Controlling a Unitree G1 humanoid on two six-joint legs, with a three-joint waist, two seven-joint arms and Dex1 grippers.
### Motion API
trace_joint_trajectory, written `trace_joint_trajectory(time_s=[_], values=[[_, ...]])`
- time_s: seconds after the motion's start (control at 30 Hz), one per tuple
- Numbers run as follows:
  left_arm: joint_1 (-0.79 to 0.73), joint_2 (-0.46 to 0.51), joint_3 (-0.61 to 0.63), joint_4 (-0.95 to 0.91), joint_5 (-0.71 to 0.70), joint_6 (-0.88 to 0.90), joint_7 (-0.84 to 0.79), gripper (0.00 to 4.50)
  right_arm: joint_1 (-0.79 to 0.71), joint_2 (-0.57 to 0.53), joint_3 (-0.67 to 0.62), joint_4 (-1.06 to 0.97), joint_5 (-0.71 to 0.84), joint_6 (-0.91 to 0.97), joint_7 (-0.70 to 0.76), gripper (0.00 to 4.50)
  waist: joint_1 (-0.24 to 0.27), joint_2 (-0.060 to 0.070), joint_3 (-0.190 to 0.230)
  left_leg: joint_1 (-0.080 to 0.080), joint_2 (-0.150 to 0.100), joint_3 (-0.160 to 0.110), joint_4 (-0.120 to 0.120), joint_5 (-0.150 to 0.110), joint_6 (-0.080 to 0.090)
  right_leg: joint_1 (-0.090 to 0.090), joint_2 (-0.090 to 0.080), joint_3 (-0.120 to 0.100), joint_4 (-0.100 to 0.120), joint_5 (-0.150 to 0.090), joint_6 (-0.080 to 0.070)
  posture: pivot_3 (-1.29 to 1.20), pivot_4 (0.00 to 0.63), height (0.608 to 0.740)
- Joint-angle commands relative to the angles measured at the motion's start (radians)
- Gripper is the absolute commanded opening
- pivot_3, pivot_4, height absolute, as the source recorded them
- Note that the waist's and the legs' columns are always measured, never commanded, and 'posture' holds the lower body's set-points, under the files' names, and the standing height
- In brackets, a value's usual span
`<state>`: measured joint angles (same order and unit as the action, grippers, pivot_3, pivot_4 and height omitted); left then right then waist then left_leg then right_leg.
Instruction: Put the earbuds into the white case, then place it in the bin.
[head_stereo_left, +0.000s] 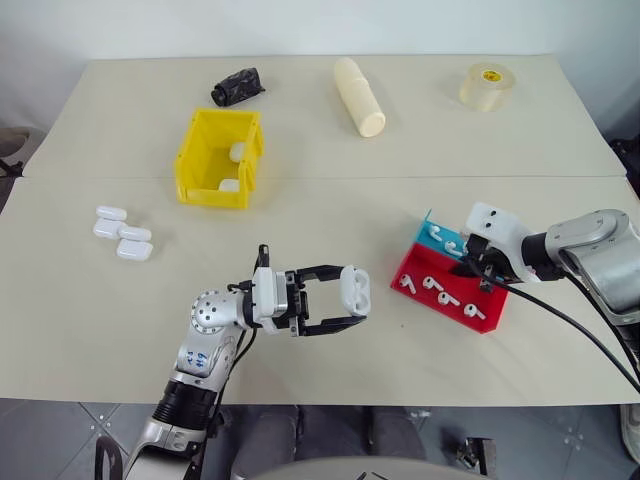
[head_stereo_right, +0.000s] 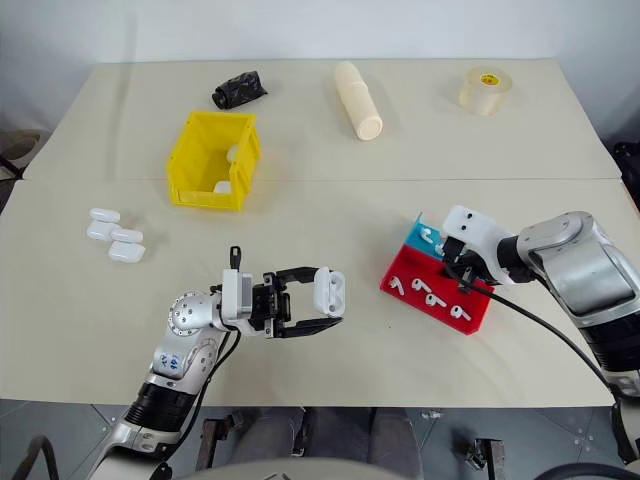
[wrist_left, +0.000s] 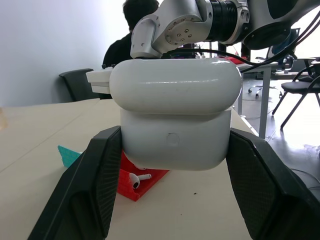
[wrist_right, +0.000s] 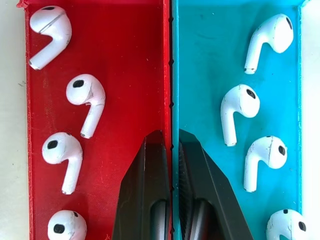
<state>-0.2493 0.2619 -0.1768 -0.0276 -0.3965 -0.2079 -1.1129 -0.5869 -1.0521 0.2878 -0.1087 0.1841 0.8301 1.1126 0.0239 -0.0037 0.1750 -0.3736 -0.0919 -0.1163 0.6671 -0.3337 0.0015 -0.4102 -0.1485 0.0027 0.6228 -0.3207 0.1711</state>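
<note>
Lying at far left: two spare white cases (head_stereo_left: 122, 233) are sitting open in a cluster on the table (head_stereo_left: 330, 150).
Standing behind them: the bin (head_stereo_left: 218, 158), bright yellow, is holding at least two white pieces inside; no writing is readable on it.
Gripping at centre: the left gripper (head_stereo_left: 352, 292) is pinching the white case (head_stereo_left: 354, 288) between its two black fingers, holding it above the table; in the left wrist view the lid is flipped open and a small round button is showing on the front.
Resting at the far edge: a black crumpled object (head_stereo_left: 238, 86), a cream cylinder roll (head_stereo_left: 359, 96) and a clear tape roll (head_stereo_left: 487, 86), whose core label is too small to read.
Sitting at right: the red tray (wrist_right: 100, 100) and blue tray (wrist_right: 235, 100) are lying side by side, each holding four of the earbuds (wrist_right: 86, 101).
Reaching in: the right gripper (wrist_right: 172, 145) is pinching the wall shared by the two trays between its fingers.
</note>
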Motion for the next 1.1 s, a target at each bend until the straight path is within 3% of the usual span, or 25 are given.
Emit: trace_joint_trajectory(time_s=[0.03,0.6,0.8,1.03,1.07,1.1], values=[[0.014,0.01,0.007,-0.048,-0.014,-0.004,0.012,2.77,0.009,-0.014,0.003,0.011,-0.015,-0.079,0.055,0.04,0.0,0.0,0.0,0.0,0.0,0.0,0.0,0.0,0.0,0.0,0.0,0.0,0.0,0.0,0.0,0.0,0.15,0.74],[0.042,0.036,0.013,-0.082,-0.02,0.009,0.027,2.77,-0.009,0.005,0.023,0.311,-0.152,-0.779,0.327,0.04,-0.001,0.0,0.0,0.001,0.0,0.0,0.0,0.0,0.0,0.001,0.0,0.0,0.0,0.0,0.0,0.0,0.15,0.74],[0.049,0.044,0.015,-0.097,-0.02,0.016,0.036,2.77,-0.022,0.037,0.023,0.381,-0.175,-0.814,0.334,0.04,-0.001,-0.002,-0.001,0.002,0.0,0.0,0.0,0.0,0.0,0.002,0.0,0.0,0.0,0.0,0.0,0.0,0.15,0.74],[0.055,0.054,0.017,-0.106,-0.021,0.02,0.045,2.77,-0.013,0.043,0.02,0.329,-0.156,-0.677,0.362,0.04,0.0,-0.003,-0.002,0.002,0.001,0.0,0.001,0.0,0.0,0.003,0.001,0.0,0.0,0.0,0.0,0.0,0.15,0.74],[0.055,0.055,0.017,-0.106,-0.022,0.021,0.045,2.77,-0.009,0.045,0.012,0.313,-0.147,-0.669,0.358,0.62,0.0,-0.003,-0.002,0.002,0.001,0.0,0.001,0.0,0.0,0.003,0.001,0.0,0.0,0.0,0.0,0.0,0.15,0.74],[0.054,0.055,0.016,-0.105,-0.022,0.021,0.046,2.77,-0.008,0.046,0.006,0.296,-0.141,-0.652,0.356,0.85,0.0,-0.003,-0.002,0.002,0.001,0.0,0.001,0.0,0.0,0.003,0.001,0.0,0.0,0.0,0.0,0.0,0.15,0.74]])
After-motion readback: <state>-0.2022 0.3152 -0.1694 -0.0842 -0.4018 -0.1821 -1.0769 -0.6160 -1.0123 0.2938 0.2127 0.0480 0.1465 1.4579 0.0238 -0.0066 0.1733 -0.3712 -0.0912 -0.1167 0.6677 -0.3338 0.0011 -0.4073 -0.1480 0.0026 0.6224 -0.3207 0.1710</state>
